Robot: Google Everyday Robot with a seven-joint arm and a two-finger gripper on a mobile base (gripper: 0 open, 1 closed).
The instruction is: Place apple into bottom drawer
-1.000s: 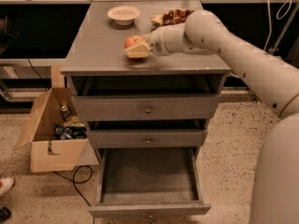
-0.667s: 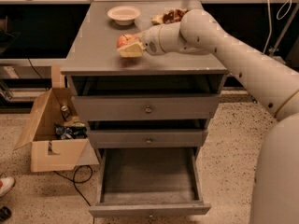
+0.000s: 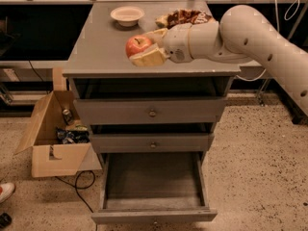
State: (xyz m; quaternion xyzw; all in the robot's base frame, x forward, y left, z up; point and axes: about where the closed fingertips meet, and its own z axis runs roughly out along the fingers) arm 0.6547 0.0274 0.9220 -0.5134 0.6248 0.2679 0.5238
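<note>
Grey cabinet top (image 3: 96,57).
Cream bowl (image 3: 127,15) and snack bag (image 3: 185,17) lie at rear; gripper (image 3: 143,47) over front edge, clasping apple (image 3: 137,44).

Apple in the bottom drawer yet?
No, the apple is held in the gripper over the cabinet top, and the open bottom drawer shows only bare floor.
</note>
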